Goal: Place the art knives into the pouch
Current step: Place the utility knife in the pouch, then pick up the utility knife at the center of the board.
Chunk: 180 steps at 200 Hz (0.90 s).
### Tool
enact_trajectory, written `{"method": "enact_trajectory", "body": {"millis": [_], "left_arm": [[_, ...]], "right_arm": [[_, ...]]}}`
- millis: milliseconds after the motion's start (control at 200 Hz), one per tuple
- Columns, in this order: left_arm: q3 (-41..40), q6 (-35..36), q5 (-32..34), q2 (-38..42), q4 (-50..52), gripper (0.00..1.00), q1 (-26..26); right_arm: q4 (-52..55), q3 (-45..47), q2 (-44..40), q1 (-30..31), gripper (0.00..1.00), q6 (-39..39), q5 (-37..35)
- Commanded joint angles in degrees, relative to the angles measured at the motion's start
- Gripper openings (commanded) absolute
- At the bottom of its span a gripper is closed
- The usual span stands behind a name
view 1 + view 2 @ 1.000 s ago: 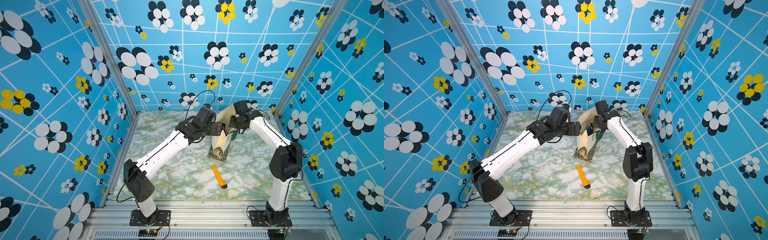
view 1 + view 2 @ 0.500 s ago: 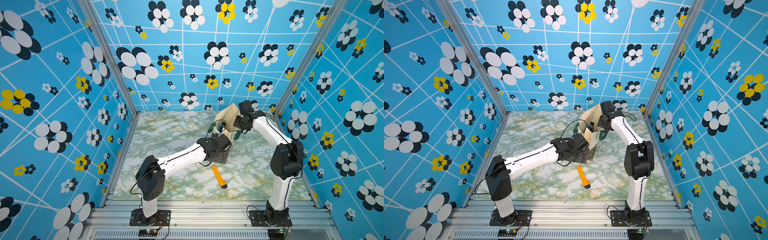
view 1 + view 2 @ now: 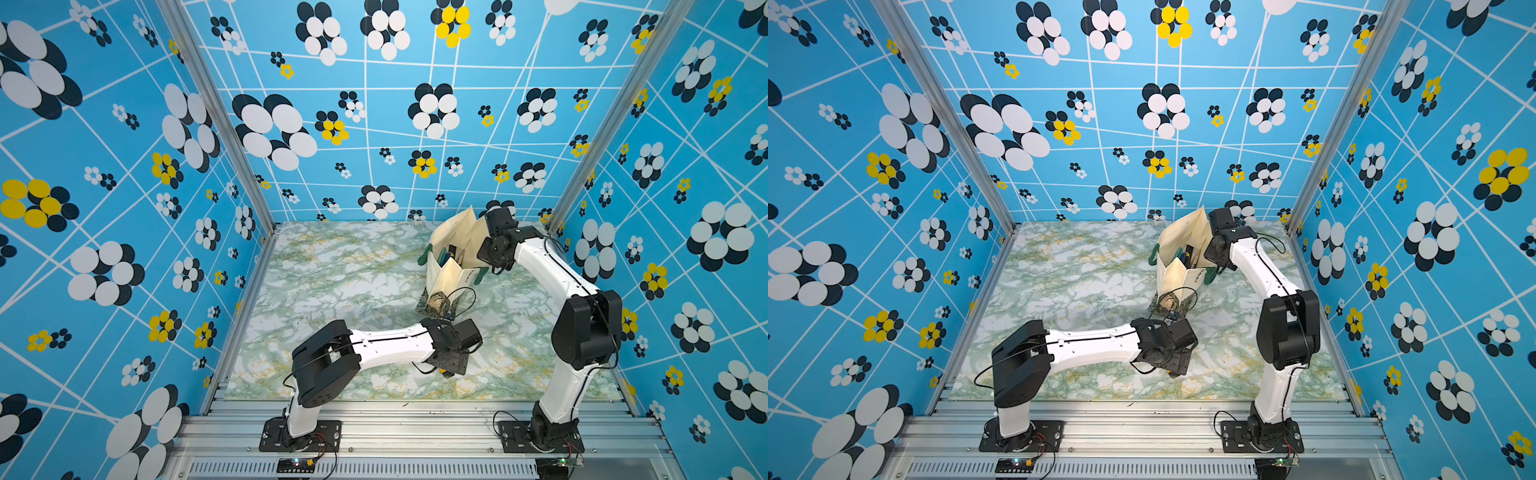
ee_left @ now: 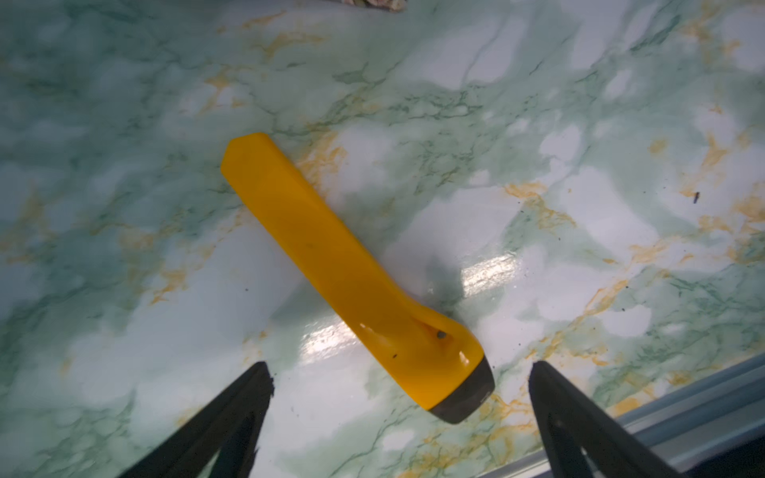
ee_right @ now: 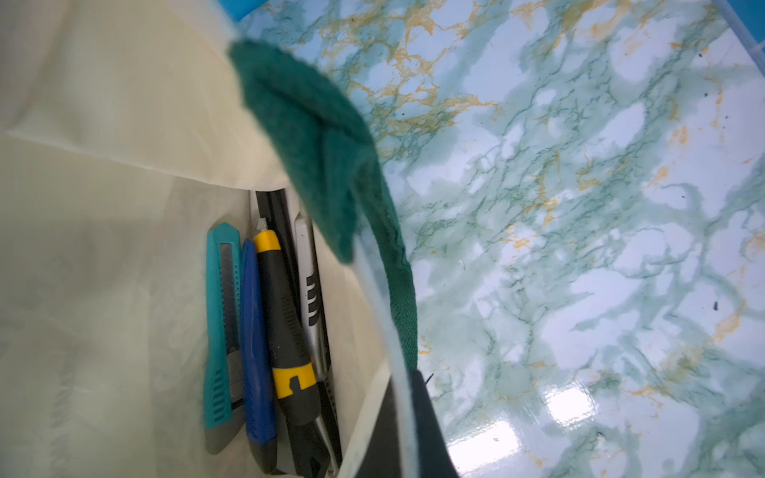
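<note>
A blue booth papered with black, white and yellow flowers, with a green-and-white marble table (image 3: 332, 270) as its floor, seen from above. From the front left, the left arm (image 3: 386, 345) reaches low across the front of the table. Its wrist is bent down, so the left gripper (image 4: 399, 368) hangs just above the art knife (image 4: 347, 269). The jaws are spread wide and hold nothing. In the wrist view, the two black fingertips (image 4: 261, 372) stand either side of the knife's dark-capped end, clear of it. The knife is yellow and lies flat on the marble near the front edge, well apart from the pouch (image 3: 451, 274).

Further right and toward the back stands the cream pouch, upright with its mouth gaping and a leafy band along its base. Inside lie several cutters side by side – a teal cutter (image 5: 221, 323), a blue one (image 5: 256, 351), a black-and-yellow one (image 5: 285, 323) and a pale one (image 5: 310, 298). A dark green handle (image 5: 314, 136) flops over the rim.

At the right, the right arm (image 3: 552, 274) arches over from its front base, and the right gripper (image 5: 407, 430) is closed tight on the pouch's rim – holding the mouth open
</note>
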<state>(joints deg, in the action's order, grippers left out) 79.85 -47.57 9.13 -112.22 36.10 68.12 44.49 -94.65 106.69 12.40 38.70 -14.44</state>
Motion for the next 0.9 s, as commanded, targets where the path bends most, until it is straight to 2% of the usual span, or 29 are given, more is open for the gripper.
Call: {"method": "enact_trajectory", "body": {"millis": [0, 100, 380, 749, 894], "left_arm": [[3.52, -1.41, 2.67, -4.21, -0.14, 1.00, 0.92], [4.00, -2.54, 3.95, -6.32, 0.31, 0.99, 1.14], [0.90, -5.18, 5.18, -5.60, -0.53, 0.90, 1.19], [-9.74, -9.28, 7.71, 1.57, -3.82, 0.54, 0.00], [-12.51, -9.45, 8.51, 3.73, -5.85, 0.46, -0.78]], "right_arm": [[2.21, 2.40, -3.41, -1.37, 0.00, 1.56, -2.22], [2.15, 4.81, -4.06, -1.84, 0.00, 1.23, -1.85], [1.00, 7.47, -5.26, -3.34, 0.00, 0.50, -1.20], [-0.28, 8.65, -5.00, -3.97, 0.00, 0.71, 0.13], [-0.50, 7.92, -4.26, -3.97, 0.00, 0.94, 0.98]]}}
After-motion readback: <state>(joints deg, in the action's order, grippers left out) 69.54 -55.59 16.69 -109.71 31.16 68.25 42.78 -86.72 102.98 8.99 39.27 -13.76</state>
